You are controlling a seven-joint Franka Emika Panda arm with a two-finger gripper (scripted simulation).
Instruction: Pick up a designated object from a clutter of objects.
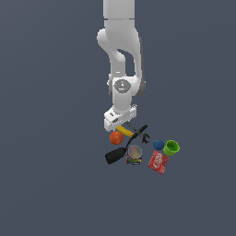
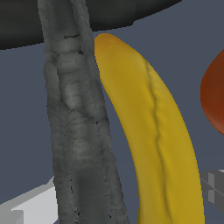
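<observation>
i have the gripper [image 1: 120, 127] down low over the pile, just above the middle of the exterior view, so i judge this the reach-in step before the grab. the banana [image 2: 153, 131] lies right under the hand, with a black tool handle [image 2: 78, 131] alongside it and the orange ball [image 1: 116, 138] close by. a grey finger pad [image 2: 214, 188] shows on each side of the fruit, but i cannot tell whether the jaws are spread or clenched. next i need them closing on the banana alone, clear of the handle.
</observation>
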